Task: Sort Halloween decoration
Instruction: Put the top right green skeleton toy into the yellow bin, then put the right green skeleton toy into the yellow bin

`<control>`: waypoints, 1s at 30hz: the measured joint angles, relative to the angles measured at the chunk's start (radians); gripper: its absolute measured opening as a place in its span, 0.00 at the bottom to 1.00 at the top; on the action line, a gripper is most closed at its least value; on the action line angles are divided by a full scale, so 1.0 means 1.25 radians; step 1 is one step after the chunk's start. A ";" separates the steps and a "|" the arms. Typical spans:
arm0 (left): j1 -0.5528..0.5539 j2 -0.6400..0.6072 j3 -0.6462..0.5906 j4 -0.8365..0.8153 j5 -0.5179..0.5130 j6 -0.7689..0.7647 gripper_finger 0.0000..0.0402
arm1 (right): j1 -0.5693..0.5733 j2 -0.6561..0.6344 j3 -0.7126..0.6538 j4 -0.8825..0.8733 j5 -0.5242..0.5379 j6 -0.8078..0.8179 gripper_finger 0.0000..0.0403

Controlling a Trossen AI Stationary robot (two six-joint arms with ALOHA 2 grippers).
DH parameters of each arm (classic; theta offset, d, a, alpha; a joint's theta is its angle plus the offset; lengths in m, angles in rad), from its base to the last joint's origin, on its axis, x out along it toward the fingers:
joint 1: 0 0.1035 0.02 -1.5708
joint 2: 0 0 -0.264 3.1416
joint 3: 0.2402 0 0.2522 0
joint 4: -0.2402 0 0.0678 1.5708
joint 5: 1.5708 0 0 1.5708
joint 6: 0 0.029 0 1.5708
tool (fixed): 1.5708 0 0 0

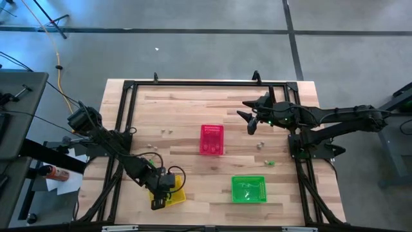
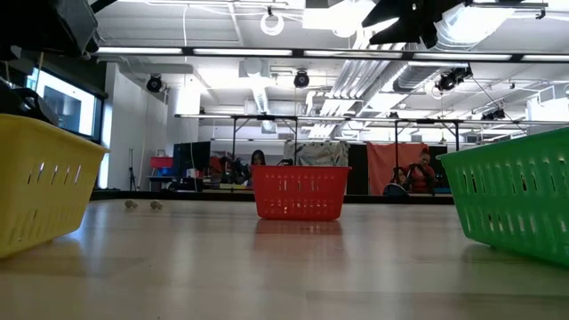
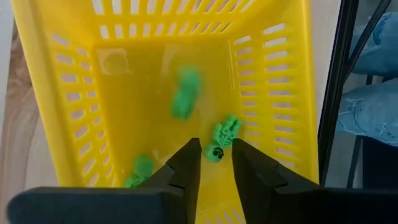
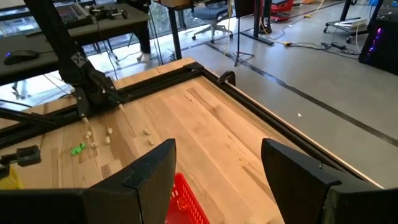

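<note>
Over the yellow basket (image 3: 68, 112) the left gripper (image 3: 215, 167) is seen parted a little with nothing held, green trinkets (image 3: 224, 134) lie loose below it, so a straight lift is best made, while the part-open, empty right gripper (image 1: 250, 122) is kept waiting beyond the red basket (image 1: 212, 139).

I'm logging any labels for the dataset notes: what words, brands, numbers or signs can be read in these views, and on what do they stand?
No text can be read in any view.
Yellow basket, red basket, green basket: plain mesh walls, no label showing.
Green trinkets in the yellow basket: no markings visible.
Room behind the table in the low view: anything there is too small to read.
</note>
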 joint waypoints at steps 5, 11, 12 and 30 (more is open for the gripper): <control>0.009 -0.003 0.000 0.004 0.023 -0.038 0.30 | 0.000 0.000 0.000 -0.001 0.000 -0.001 0.58; 0.054 -0.066 0.000 0.001 0.074 -0.033 0.39 | 0.000 0.000 0.000 -0.001 0.000 -0.002 0.58; 0.064 -0.087 0.000 -0.003 0.073 -0.022 0.40 | 0.000 0.000 0.000 -0.001 0.000 -0.002 0.58; 0.466 -0.434 0.000 0.171 -0.164 0.467 0.41 | 0.000 0.000 0.000 0.080 -0.016 -0.010 0.58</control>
